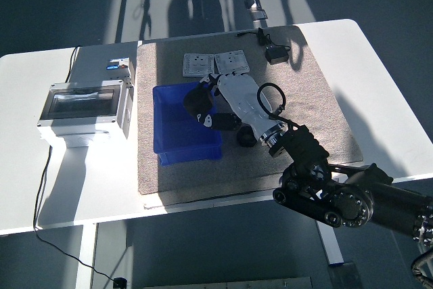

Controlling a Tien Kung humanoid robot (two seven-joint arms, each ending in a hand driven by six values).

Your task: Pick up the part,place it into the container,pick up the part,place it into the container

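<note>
My right hand point(208, 107) reaches in from the lower right; its fingers are shut on a black ring-shaped part point(197, 101). It holds the part over the right half of the blue container point(170, 145), which stands on the brown mat point(304, 106). A second black ring part point(245, 139) lies on the mat just right of the container, partly hidden under my white hand and wrist. The left arm is out of view.
A grey electrical box with a clear lid point(82, 105) stands on the white table point(27, 187) left of the mat. Two grey square plates point(197, 64) point(232, 63) lie behind the container. A black adapter with a cable point(276, 53) lies at the mat's far right.
</note>
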